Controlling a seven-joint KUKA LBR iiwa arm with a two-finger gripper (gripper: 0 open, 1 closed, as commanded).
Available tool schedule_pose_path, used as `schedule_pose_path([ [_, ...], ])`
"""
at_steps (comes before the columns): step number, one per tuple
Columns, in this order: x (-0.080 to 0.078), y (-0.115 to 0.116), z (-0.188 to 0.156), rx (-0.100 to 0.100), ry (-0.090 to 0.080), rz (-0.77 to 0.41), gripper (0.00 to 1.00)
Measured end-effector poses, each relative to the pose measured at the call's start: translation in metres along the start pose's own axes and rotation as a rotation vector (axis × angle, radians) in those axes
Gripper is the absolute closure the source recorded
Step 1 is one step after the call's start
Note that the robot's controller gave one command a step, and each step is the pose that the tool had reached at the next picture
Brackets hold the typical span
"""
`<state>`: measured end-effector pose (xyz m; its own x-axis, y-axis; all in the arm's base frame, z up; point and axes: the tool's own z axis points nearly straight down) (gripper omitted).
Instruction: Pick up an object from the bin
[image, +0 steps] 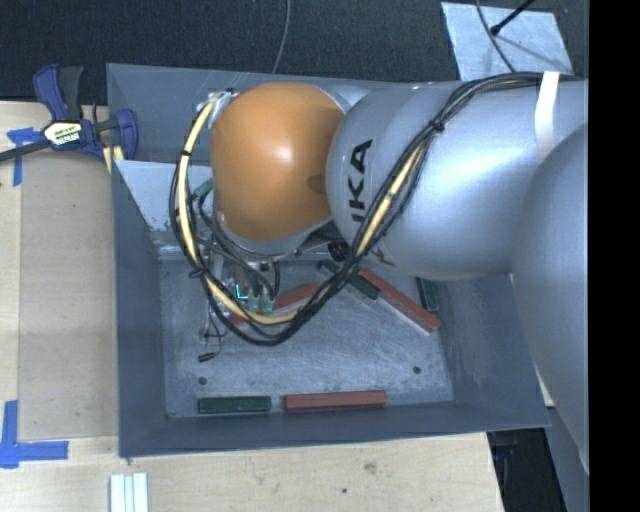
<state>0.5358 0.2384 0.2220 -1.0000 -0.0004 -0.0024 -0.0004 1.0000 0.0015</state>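
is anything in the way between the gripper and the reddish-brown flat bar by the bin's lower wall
Nothing visible: only bare bin floor lies between the gripper and the reddish-brown flat bar. The dark green flat bar sits to its left, off that path.

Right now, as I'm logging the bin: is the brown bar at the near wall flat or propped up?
Flat: the brown bar lies full length on the floor of the bin, along the wall.

The grey bin (140, 400) holds a dark green bar (233, 405) beside a brown bar (335, 401) along its near wall
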Motion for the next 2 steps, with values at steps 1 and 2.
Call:
schedule_pose_path([
  [1, 0.000, 0.000, 0.000, 0.000, 0.000, 0.001, 0.00],
  [2, -0.024, -0.062, 0.089, 0.000, -0.004, -0.060, 0.00],
])
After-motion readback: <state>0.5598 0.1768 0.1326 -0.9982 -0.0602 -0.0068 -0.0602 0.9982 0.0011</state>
